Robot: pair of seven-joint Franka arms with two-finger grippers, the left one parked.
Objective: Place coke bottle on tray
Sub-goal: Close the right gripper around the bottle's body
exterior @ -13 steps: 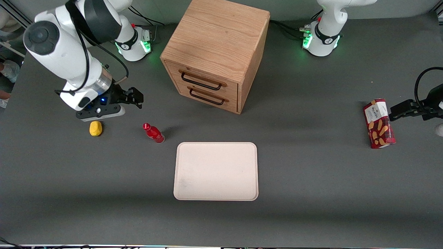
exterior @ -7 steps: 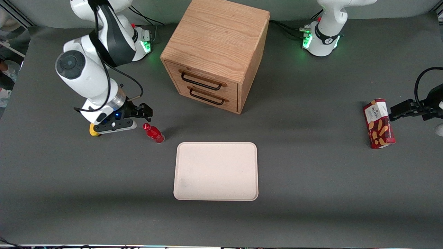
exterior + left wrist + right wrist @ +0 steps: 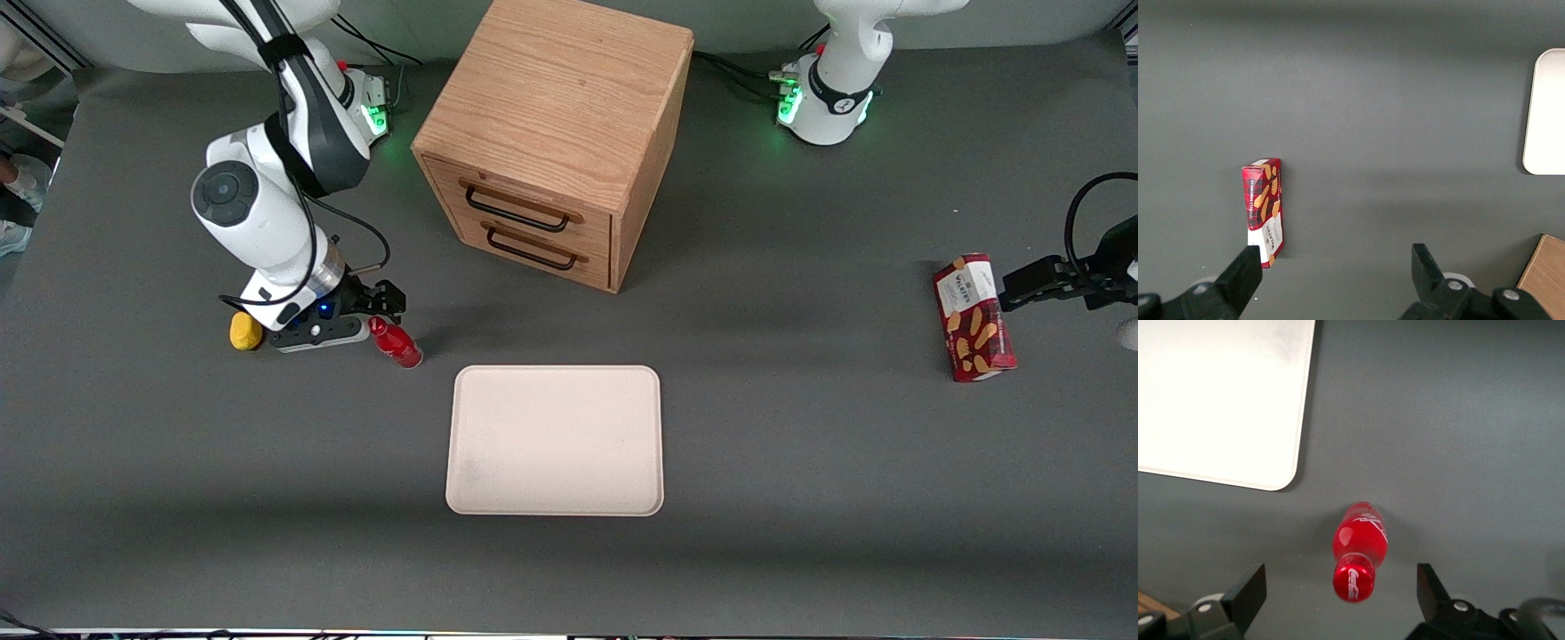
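Tray point(image 3: 555, 440) lies flat on the desk point(image 3: 800, 462), nearer the front camera than the tool point(image 3: 380, 308) and apart from it. Coke bottle point(image 3: 396, 342) stands upright on the desk just off the tray's corner, not on it. Tool is open, above the cap; in the right wrist view the bottle point(image 3: 1358, 550) sits centred between the spread fingers point(image 3: 1245, 597). Next move, I reckon: straight descent, then close on the neck.

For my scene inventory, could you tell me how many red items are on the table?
2: the coke bottle under the open gripper, and a biscuit box toward the parked arm's end.
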